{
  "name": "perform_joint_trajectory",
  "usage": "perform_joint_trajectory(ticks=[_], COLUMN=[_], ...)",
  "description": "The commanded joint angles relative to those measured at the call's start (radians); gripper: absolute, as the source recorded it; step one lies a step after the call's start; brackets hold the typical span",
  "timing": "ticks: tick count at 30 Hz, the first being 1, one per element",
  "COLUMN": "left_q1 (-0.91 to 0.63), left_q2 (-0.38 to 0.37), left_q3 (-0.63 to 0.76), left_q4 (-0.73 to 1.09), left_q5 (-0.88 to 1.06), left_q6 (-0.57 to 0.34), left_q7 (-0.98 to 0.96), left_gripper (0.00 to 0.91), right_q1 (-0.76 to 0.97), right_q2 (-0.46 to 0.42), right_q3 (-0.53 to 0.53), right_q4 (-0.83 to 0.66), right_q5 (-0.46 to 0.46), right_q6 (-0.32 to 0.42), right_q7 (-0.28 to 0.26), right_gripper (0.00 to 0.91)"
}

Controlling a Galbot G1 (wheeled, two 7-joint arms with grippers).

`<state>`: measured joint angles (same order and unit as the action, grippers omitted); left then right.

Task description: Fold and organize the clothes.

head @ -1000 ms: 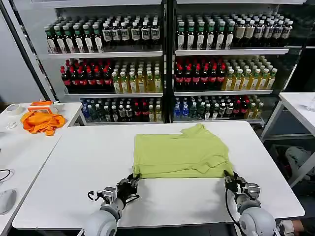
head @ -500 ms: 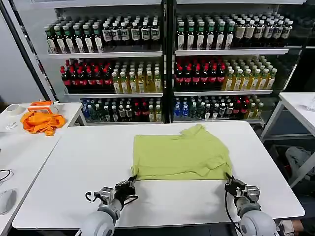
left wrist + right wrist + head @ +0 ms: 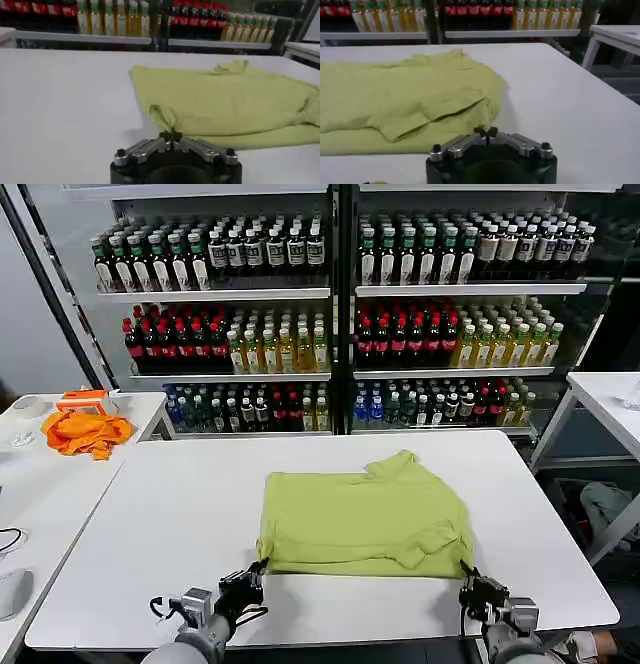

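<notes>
Left to right along the near edge of the white rectangular tabletop (image 3: 150, 524). The left gripper (image 3: 247, 586) sits low at that edge, its fingers pressed together on the near-left corner of the lime yellow-green short-sleeved cotton T-shirt (image 3: 365, 519) — the left wrist view shows a small tuft of fabric (image 3: 164, 116) pinched between the tips. The garment lies at the middle of the tabletop, already doubled into a rough rectangle, one sleeve flap (image 3: 440, 116) creased on top. The right gripper (image 3: 478, 592) sits at the near-right corner, fingertips together on it; cloth is caught between them. Judged state: first fold made, further folds and tidying remain.
</notes>
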<state>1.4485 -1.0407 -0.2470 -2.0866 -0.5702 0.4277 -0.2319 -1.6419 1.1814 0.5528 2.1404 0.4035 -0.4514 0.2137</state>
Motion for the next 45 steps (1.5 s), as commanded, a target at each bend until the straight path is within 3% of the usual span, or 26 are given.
perform_joint_trajectory(ticks=[1, 2, 3, 4, 10, 18, 25, 31, 35, 45], left_q1=[0.149, 0.145, 0.142, 0.137, 0.091, -0.076, -0.206, -0.367, -0.534, -0.795], left_q2=[0.072, 0.081, 0.087, 0.091, 0.129, 0.179, 0.173, 0.132, 0.101, -0.028], left_q3=[-0.070, -0.077, -0.080, -0.082, -0.113, -0.149, -0.082, 0.011, 0.131, 0.323], left_q4=[-0.134, -0.137, -0.140, -0.140, -0.134, -0.082, 0.021, 0.150, 0.258, 0.532], left_q5=[0.017, 0.025, 0.025, 0.024, 0.023, -0.010, -0.079, -0.127, -0.122, -0.126], left_q6=[0.006, 0.013, 0.014, 0.015, 0.026, 0.027, 0.055, 0.087, 0.088, 0.150], left_q7=[0.008, 0.009, 0.010, 0.011, 0.013, 0.010, 0.003, -0.020, -0.029, -0.098], left_gripper=[0.020, 0.081, 0.756, 0.907, 0.907, 0.907, 0.907, 0.907, 0.907, 0.907], right_q1=[-0.140, -0.134, -0.129, -0.125, -0.109, 0.009, 0.156, 0.396, 0.549, 0.897], right_q2=[0.016, 0.019, 0.020, 0.021, 0.001, -0.039, -0.096, -0.120, -0.118, -0.030], right_q3=[0.009, 0.010, 0.013, 0.016, 0.061, 0.108, 0.098, -0.012, -0.133, -0.331], right_q4=[0.109, 0.109, 0.109, 0.111, 0.136, 0.131, 0.029, -0.135, -0.272, -0.597], right_q5=[-0.064, -0.070, -0.072, -0.077, -0.077, 0.009, 0.115, 0.181, 0.190, 0.236], right_q6=[-0.006, -0.002, 0.000, 0.004, 0.013, -0.018, -0.032, -0.065, -0.077, -0.110], right_q7=[-0.006, -0.005, -0.004, -0.005, -0.003, 0.004, 0.029, 0.067, 0.063, 0.085], right_gripper=[0.907, 0.907, 0.907, 0.907, 0.907, 0.907, 0.907, 0.907, 0.907, 0.907])
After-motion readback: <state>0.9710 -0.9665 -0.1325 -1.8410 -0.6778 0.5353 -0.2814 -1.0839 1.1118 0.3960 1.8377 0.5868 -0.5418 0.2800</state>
